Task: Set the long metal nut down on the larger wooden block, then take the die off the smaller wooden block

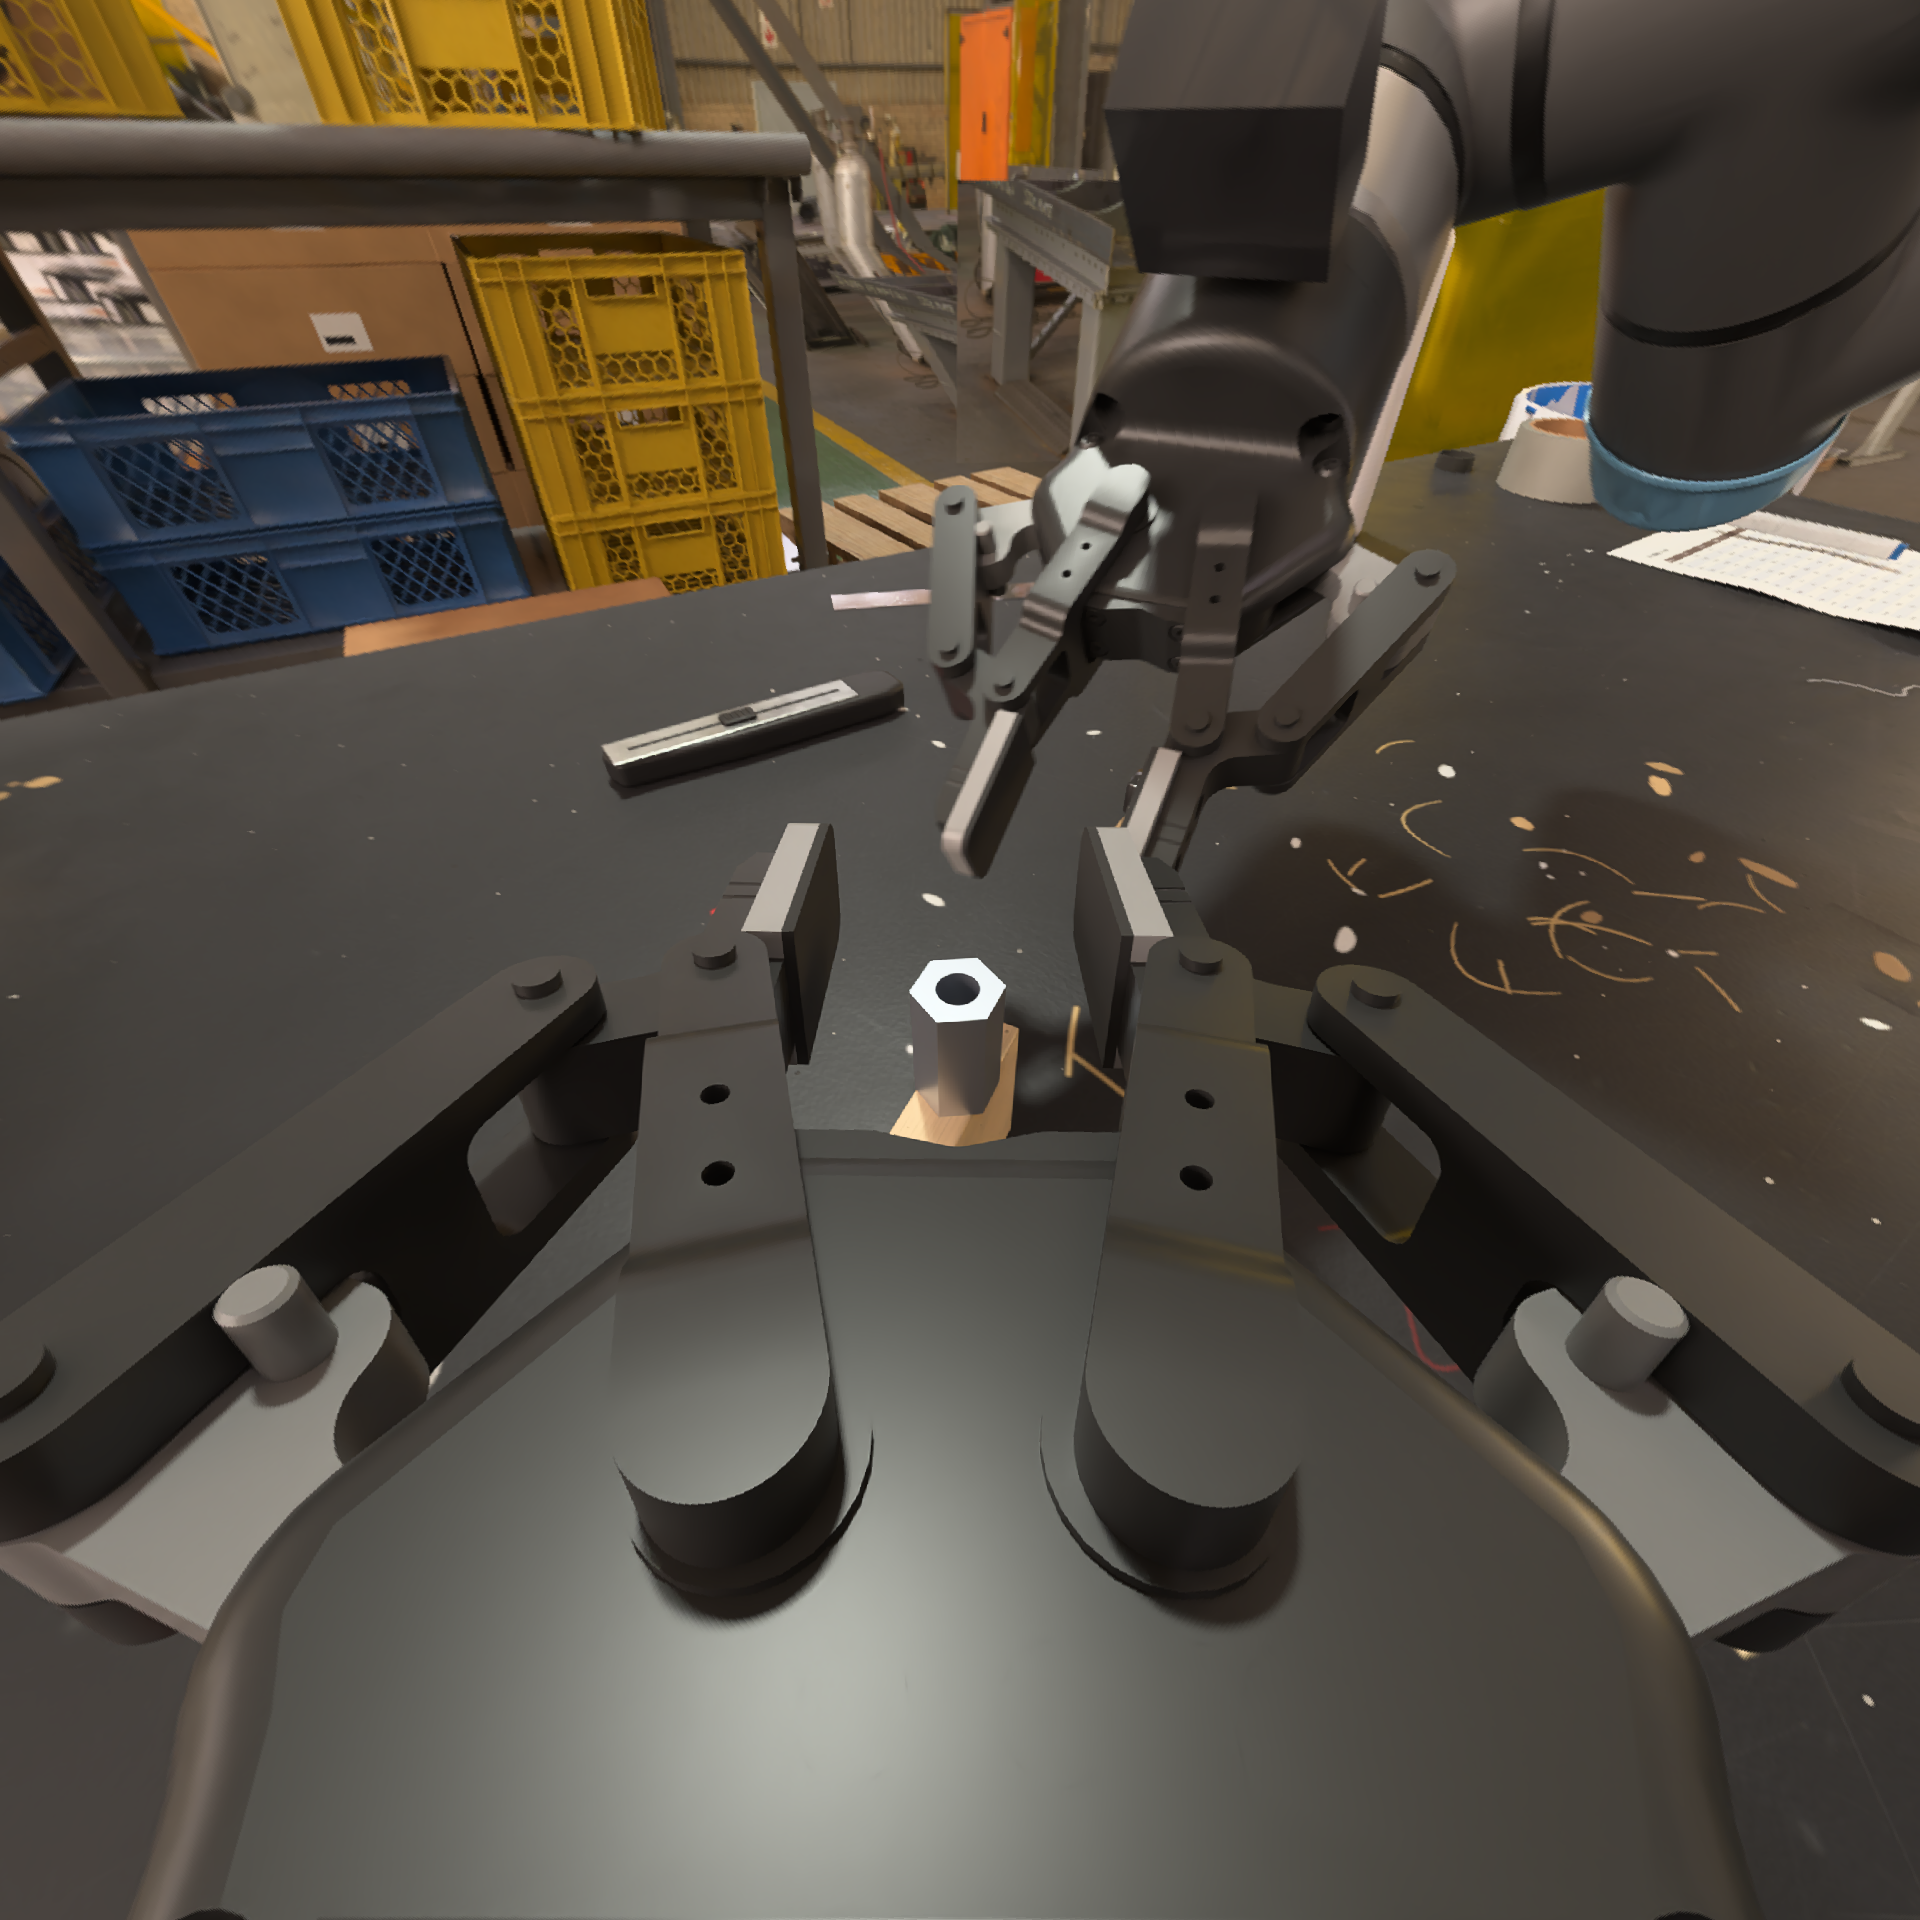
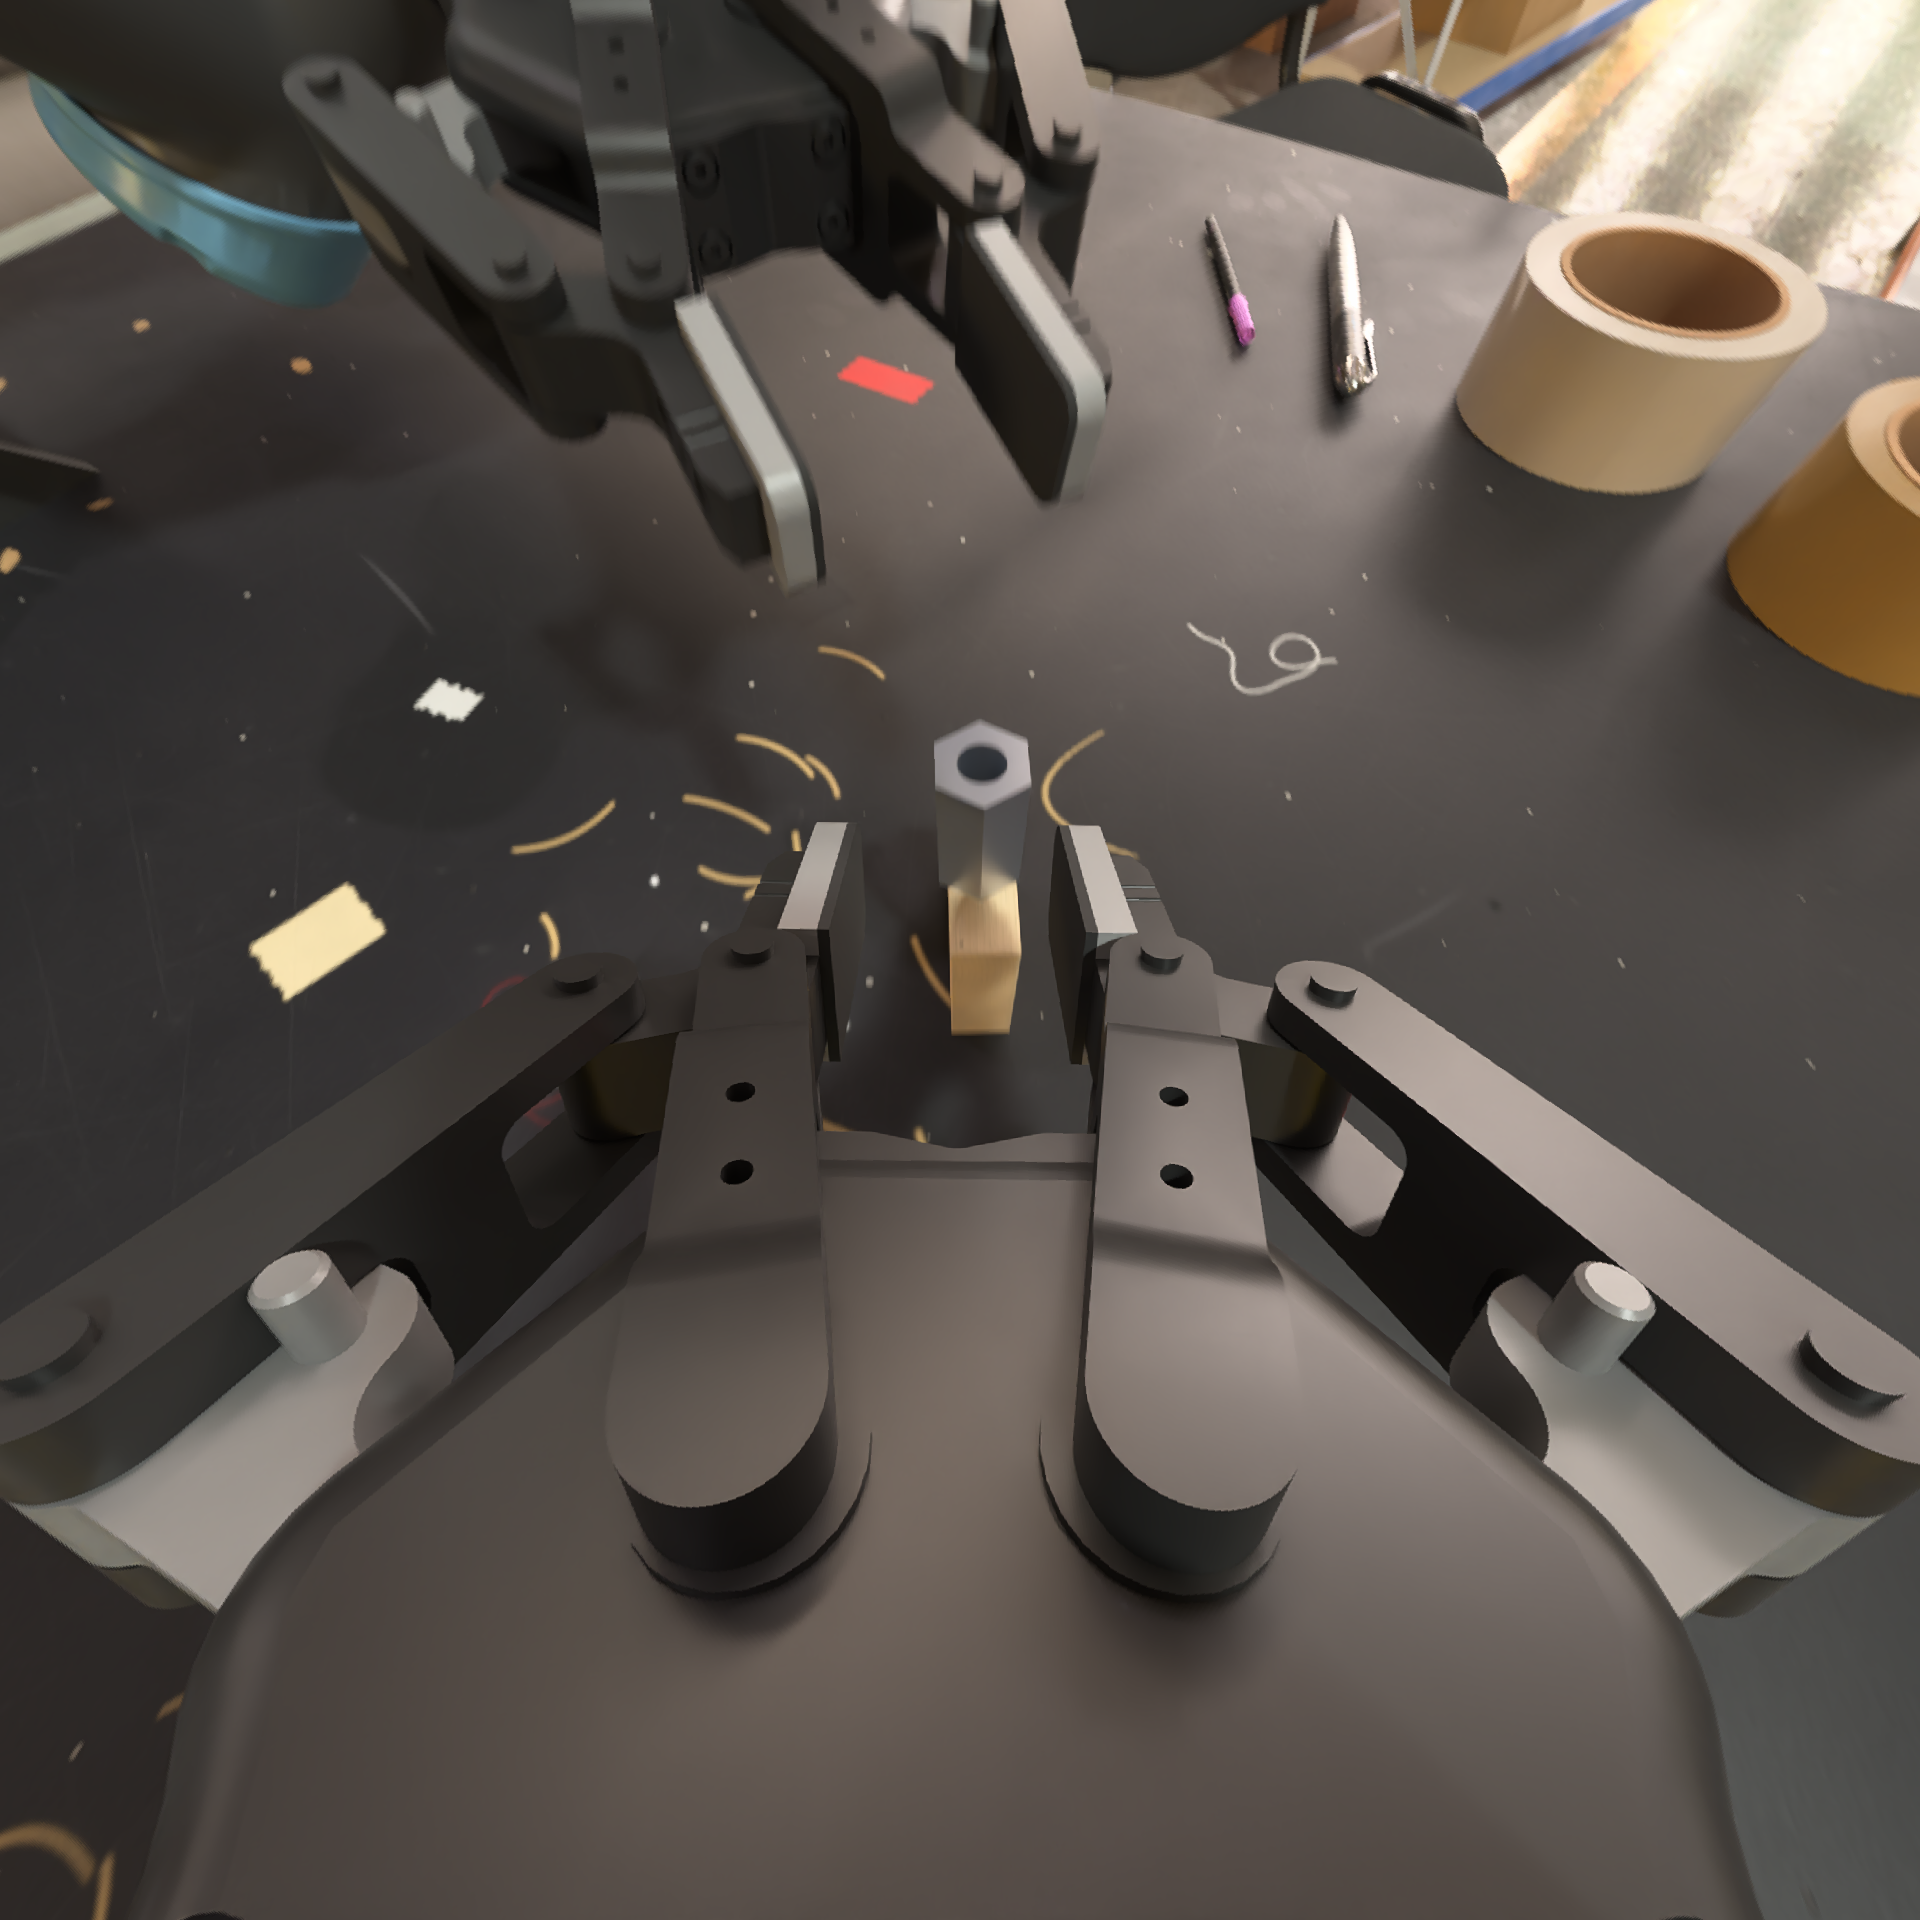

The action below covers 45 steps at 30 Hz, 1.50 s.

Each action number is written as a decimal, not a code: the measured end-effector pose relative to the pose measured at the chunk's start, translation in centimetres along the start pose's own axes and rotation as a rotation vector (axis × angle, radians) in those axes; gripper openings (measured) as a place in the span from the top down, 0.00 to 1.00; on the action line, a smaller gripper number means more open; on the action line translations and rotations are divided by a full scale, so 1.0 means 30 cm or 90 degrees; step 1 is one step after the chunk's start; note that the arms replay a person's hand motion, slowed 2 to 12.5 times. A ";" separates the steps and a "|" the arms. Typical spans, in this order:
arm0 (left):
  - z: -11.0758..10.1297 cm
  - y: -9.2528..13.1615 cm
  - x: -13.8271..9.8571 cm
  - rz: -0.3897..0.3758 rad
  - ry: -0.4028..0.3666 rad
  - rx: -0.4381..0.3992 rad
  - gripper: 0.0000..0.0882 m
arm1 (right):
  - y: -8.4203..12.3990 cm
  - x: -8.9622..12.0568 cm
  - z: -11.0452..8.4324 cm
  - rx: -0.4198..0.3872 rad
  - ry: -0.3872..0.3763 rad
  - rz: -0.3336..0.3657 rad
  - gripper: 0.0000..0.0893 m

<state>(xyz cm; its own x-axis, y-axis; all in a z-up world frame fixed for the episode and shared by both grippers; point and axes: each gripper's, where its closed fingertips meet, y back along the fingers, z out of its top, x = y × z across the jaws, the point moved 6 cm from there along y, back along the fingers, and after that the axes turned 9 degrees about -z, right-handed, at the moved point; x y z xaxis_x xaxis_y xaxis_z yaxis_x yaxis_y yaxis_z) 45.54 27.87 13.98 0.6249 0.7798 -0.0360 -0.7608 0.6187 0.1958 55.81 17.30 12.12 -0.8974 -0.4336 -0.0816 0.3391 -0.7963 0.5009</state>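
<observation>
The long metal nut [image 1: 956,1039] stands upright on a small light wooden block [image 1: 951,1122] on the dark table; both also show in the right wrist view, the nut [image 2: 982,810] above the block [image 2: 982,966]. My left gripper [image 1: 956,904] is open and empty, its fingers apart on either side of the nut and above it. My right gripper [image 2: 956,894] is open and empty, its fingers flanking the block without touching. Each gripper shows in the other's view, the right [image 1: 1070,810] and the left [image 2: 914,447]. No die and no second block are in view.
A black and metal utility knife [image 1: 753,722] lies beyond the nut. Two tape rolls [image 2: 1631,343] [image 2: 1839,540], a pen [image 2: 1351,301] and a purple-tipped tool [image 2: 1231,281] lie at the far side. A paper sheet [image 1: 1787,561] lies at the table's right. Crates stand beyond the table edge.
</observation>
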 end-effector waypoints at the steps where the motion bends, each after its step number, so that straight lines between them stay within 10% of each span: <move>1: 0.007 0.008 0.000 0.005 -0.004 -0.003 0.52 | 0.022 0.000 -0.008 0.009 0.001 -0.007 0.63; 18: 0.087 0.075 -0.067 0.013 -0.039 -0.040 0.51 | 0.367 -0.040 -0.289 0.260 0.065 -0.153 0.67; 33: 0.131 0.005 -0.162 -0.020 -0.081 -0.027 0.53 | 0.350 -0.058 -0.408 0.377 0.125 -0.146 0.77; 45: 0.148 -0.076 -0.244 -0.068 -0.088 -0.024 0.55 | 0.329 -0.066 -0.410 0.353 0.122 -0.133 0.80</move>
<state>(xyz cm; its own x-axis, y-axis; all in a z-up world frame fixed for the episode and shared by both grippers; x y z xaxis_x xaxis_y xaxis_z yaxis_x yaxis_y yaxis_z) 43.48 20.32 18.13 0.7191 0.6902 0.0803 -0.6927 0.7031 0.1607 64.42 5.10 6.62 -0.8451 -0.4007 -0.3538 -0.0814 -0.5576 0.8261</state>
